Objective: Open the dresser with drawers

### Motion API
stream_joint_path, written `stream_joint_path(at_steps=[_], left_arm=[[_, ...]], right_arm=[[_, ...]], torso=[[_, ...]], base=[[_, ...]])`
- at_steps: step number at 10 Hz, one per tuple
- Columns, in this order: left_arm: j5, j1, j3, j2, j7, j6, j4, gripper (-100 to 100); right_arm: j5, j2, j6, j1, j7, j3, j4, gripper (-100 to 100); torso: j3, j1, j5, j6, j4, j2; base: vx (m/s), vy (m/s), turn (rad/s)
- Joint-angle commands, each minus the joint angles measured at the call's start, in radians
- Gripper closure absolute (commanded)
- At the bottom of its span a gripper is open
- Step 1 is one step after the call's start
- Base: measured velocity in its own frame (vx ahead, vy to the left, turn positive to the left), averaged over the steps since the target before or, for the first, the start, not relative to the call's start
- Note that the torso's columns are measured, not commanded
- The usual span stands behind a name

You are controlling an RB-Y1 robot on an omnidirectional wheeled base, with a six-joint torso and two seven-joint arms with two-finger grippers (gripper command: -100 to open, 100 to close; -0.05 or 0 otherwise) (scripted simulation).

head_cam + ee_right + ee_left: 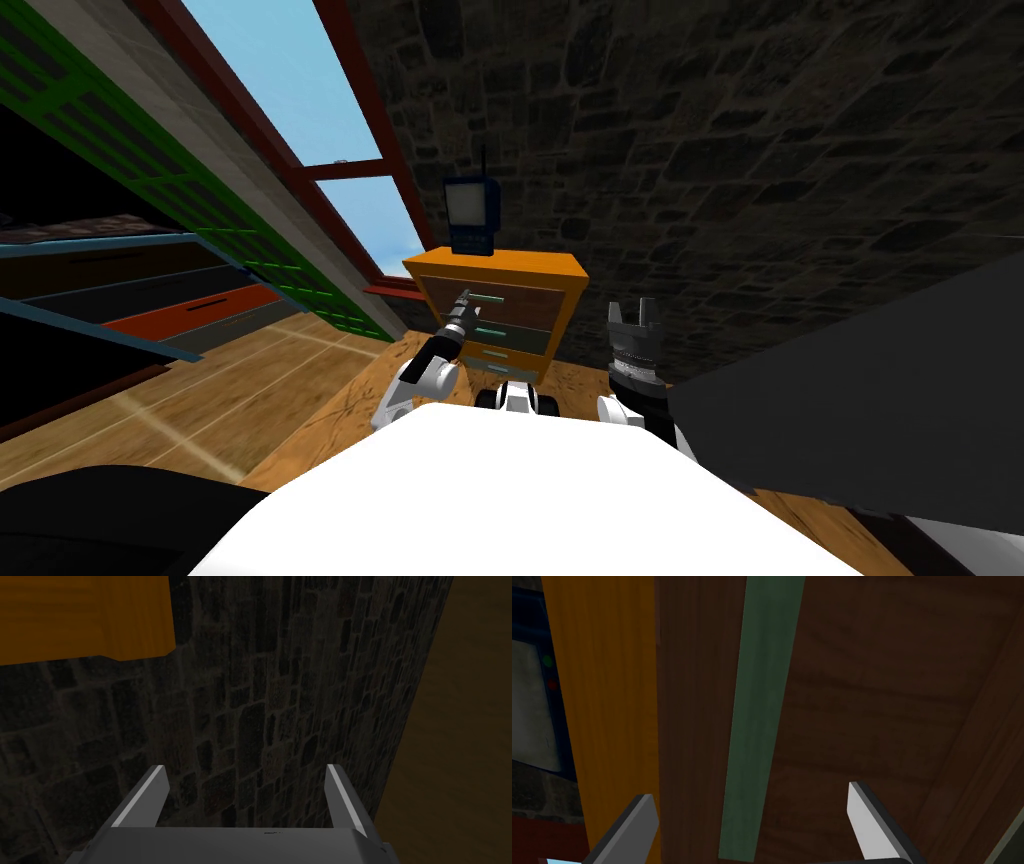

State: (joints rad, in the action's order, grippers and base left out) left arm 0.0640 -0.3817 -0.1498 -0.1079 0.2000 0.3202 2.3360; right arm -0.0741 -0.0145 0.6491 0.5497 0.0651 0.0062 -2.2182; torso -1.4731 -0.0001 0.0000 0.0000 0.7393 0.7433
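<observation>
Far left, cropped at the edge: a green slatted shutter (200, 215) beside dark shelving, hard to make out. Next to it, a red-framed window (290, 90) showing blue sky, with wooden floor (250, 390) below.

Centre: the orange dresser (500, 265), backed against the dark stone wall (750, 150) just right of the window. Four drawer fronts in differing colours, only the top one brown, appearing shut, each with a pale green bar handle. On top, a small blue screen device (471, 215) with an aerial. Green and red dots beside its screen in the left wrist view; any lettering too small to read.

Left arm stretched forward and up, left gripper (463, 296) at the left end of the top handle (490, 298). Left corners of the lower drawers hidden behind the forearm. From the wrist: fingers (632, 826) spread wide, one at the edge of the orange frame, the other over the top drawer front (862, 701), with the green bar running between them. Contact with the bar not discernible.

Right of the dresser: right gripper (632, 308) raised upright, blades parted wide and holding nothing. Aimed at the stone wall, a corner of the dresser off to one side.

Far right: a large dark grey slab (870, 400), cropped at the edge, identity unclear.
</observation>
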Motion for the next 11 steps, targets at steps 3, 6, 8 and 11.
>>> stream_joint_path(at_steps=[3,6,8,11], left_arm=[[0.003,-0.018,-0.003,-0.008,0.004,0.015,0.034,100],[0.005,-0.033,-0.008,-0.016,0.005,0.019,0.055,100],[0.007,-0.045,-0.011,-0.022,0.006,0.022,0.054,100],[0.011,-0.047,-0.007,-0.034,0.015,0.068,0.106,-100]], right_arm=[[0.000,0.000,0.000,0.000,0.000,0.000,0.000,0],[0.000,0.000,0.000,-0.001,0.000,0.000,0.000,0],[0.000,0.000,0.000,0.000,0.000,0.000,0.000,0],[0.000,0.000,0.000,-0.001,0.000,0.000,0.000,0]], torso=[[0.000,0.000,0.000,0.000,0.000,-0.001],[0.001,0.001,0.001,-0.001,0.001,0.001],[-0.006,-0.002,-0.001,0.000,0.000,-0.009],[-0.002,0.000,0.000,0.001,-0.001,-0.003]], base=[[-0.014,0.009,0.008],[-0.191,0.013,0.022],[-0.107,0.009,0.016],[-0.134,0.016,0.028]])
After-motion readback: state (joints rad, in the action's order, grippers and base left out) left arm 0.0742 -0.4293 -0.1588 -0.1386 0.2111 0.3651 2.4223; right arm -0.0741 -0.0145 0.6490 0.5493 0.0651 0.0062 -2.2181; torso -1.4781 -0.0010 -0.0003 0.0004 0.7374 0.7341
